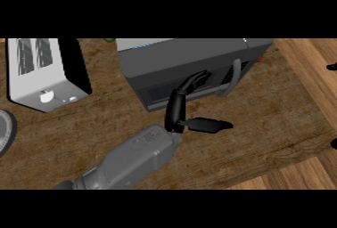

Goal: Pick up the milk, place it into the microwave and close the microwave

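Grey forearm [132, 162] bottom centre | hand [176, 109] fingers straight, tips on microwave [191, 62] door, thumb out | toaster [46, 71] left

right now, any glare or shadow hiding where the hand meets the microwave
Head view: the light is flat and even, with no glare. Head view: the black fingers of the left hand blend into the dark microwave front, so contact there is hard to read. Head view: the toaster shows clearly.

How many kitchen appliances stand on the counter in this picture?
2: a white toaster at the left and a dark microwave in the middle, where the hand touches its door. Others may lie outside the view.
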